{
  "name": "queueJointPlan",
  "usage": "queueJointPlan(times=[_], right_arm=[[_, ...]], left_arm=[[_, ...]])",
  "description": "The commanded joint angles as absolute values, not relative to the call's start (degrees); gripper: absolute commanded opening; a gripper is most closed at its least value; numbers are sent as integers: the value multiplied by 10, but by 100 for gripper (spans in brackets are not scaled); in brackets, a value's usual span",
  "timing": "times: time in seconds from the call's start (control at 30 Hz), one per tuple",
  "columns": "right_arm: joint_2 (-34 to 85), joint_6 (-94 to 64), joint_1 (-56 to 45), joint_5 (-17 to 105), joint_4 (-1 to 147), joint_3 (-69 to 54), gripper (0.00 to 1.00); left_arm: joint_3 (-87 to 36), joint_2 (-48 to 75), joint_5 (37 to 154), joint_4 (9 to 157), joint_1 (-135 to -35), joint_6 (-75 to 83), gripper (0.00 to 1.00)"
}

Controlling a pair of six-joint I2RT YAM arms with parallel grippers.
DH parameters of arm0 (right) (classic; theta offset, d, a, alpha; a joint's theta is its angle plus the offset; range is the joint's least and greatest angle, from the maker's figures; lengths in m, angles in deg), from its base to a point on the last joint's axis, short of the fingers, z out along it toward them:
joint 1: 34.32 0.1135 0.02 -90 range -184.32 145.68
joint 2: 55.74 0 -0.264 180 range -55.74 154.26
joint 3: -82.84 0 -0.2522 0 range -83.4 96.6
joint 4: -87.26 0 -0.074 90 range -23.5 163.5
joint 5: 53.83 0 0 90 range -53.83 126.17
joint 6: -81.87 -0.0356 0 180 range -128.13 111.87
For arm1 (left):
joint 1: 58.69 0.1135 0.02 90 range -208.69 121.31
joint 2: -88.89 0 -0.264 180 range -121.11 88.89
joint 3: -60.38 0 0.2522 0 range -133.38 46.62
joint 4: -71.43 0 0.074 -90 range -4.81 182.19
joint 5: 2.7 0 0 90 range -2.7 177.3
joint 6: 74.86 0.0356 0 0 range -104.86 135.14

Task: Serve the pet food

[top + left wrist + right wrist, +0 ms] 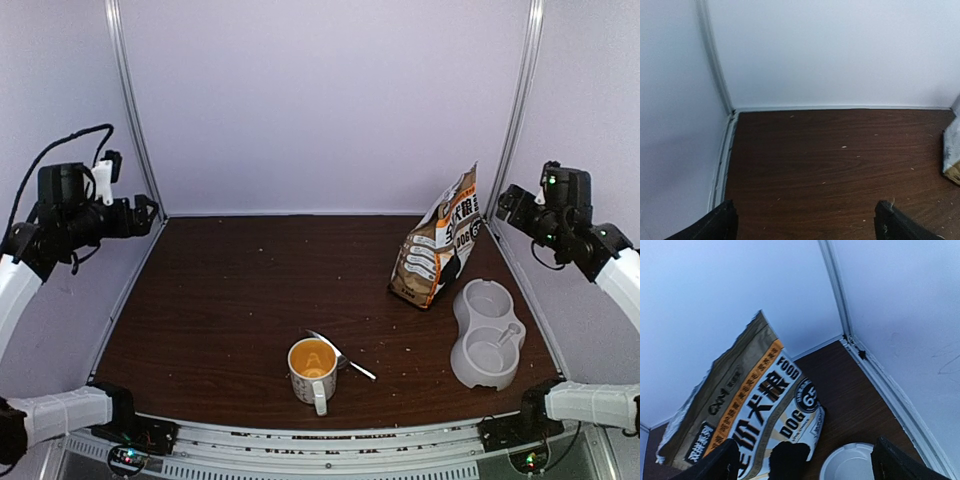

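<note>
**Both arms moving high at the sides, fingers released, food bag standing far right**

Top view: Walls are closing the table [220, 300] on three sides, and open brown wood is stretching across its left half. The left gripper [148, 212] is hovering over the left edge at 10 o'clock. The right gripper [503, 200] is hovering over the right edge at 2 o'clock. Both have their fingers spread and are holding nothing. The pet food bag [437, 245] is standing at 2 o'clock, near the right gripper. Its long axis is leaning from its base up toward 1 o'clock, with the torn top uppermost, and no kibble is showing. A white double bowl [487, 333] is sitting at 4 o'clock, with a small white utensil [510, 333] lying in its near compartment. An orange-lined mug [312, 368] is standing at 6 o'clock beside a metal spoon [345, 356]. I cannot tell what the mug is holding.

Left wrist: The left gripper [805, 227] is looking at the far-left corner, jaws wide over crumb-speckled wood. An edge of the bag [952, 160] is showing at 3 o'clock.

Right wrist: The right gripper [805, 455] is gaping above the bag [750, 410], whose printed face is turned to the camera. The bowl rim [850, 462] is peeking in at 5 o'clock, and the wall corner is running close at 1 o'clock.
</note>
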State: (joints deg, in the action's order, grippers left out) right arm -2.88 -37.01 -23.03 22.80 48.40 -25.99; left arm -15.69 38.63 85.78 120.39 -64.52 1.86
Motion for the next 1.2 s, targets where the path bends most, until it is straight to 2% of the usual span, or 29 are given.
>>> queueJointPlan(times=[0.0, 0.13, 0.4, 0.57, 0.67, 0.77, 0.87, 0.9, 0.93, 1.17], right_arm=[[37, -389, -129, 110, 377, -149, 94], [95, -416, -91, 104, 366, -81, 95], [268, -435, -81, 89, 294, 88, 94], [367, -451, -81, 68, 233, 170, 92], [388, -462, -79, 79, 232, 180, 82], [388, -460, -71, 89, 249, 176, 56], [384, -453, -65, 108, 258, 176, 24], [384, -450, -64, 122, 260, 177, 9], [382, -447, -63, 133, 261, 178, 0], [336, -385, -25, 241, 347, 157, 0]], left_arm=[[-263, 307, 826, 1199, -770, 96, 98], [-289, 273, 845, 1166, -795, 107, 98], [-197, 322, 815, 1112, -795, 116, 98], [-196, 325, 802, 1120, -795, 119, 98], [-193, 328, 811, 1120, -795, 118, 98], [-192, 328, 814, 1120, -795, 118, 98], [-192, 330, 813, 1120, -795, 118, 98], [-191, 331, 813, 1120, -795, 118, 98], [-191, 331, 812, 1119, -795, 118, 98], [-188, 335, 802, 1117, -795, 117, 98]])
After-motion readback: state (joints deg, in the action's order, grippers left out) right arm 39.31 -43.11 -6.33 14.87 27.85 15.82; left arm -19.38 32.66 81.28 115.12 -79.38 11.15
